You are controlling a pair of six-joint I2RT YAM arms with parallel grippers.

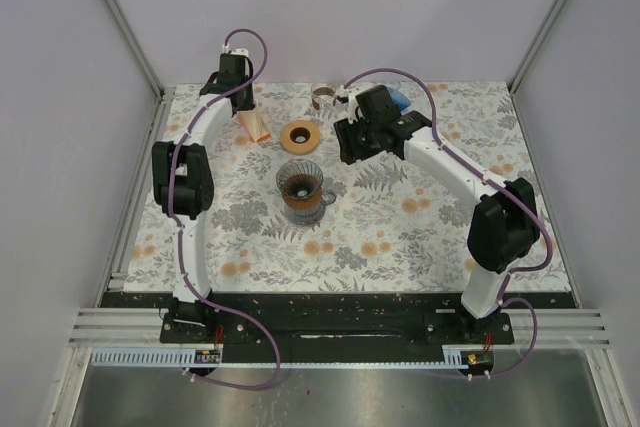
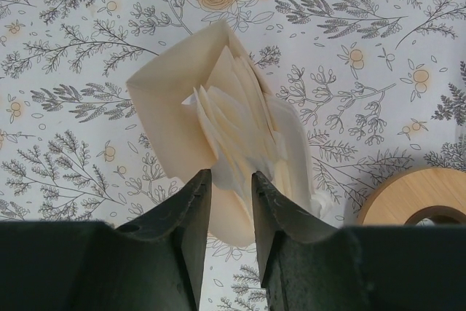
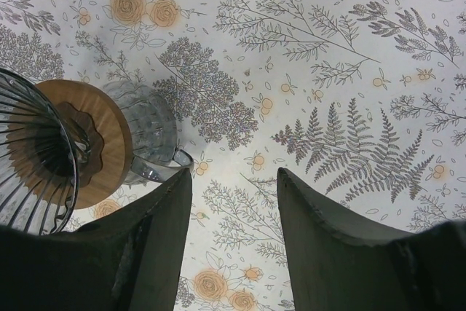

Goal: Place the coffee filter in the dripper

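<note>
A fanned stack of cream paper coffee filters (image 2: 218, 107) lies on the floral tablecloth at the back left (image 1: 253, 128). My left gripper (image 2: 229, 174) hovers over the stack's near end (image 1: 245, 110), jaws a narrow gap apart, with paper showing through the gap and nothing visibly pinched. The glass dripper (image 1: 300, 189) with its wooden collar stands mid-table and holds no filter. In the right wrist view the dripper (image 3: 44, 154) is at the left. My right gripper (image 3: 233, 172) is open above bare cloth, just right of the dripper's handle (image 1: 347, 145).
A wooden ring (image 1: 300, 136) lies between the filters and the right gripper, also at the right edge of the left wrist view (image 2: 415, 194). A small glass cup (image 1: 323, 97) and a blue object (image 1: 401, 98) sit at the back. Walls enclose the table.
</note>
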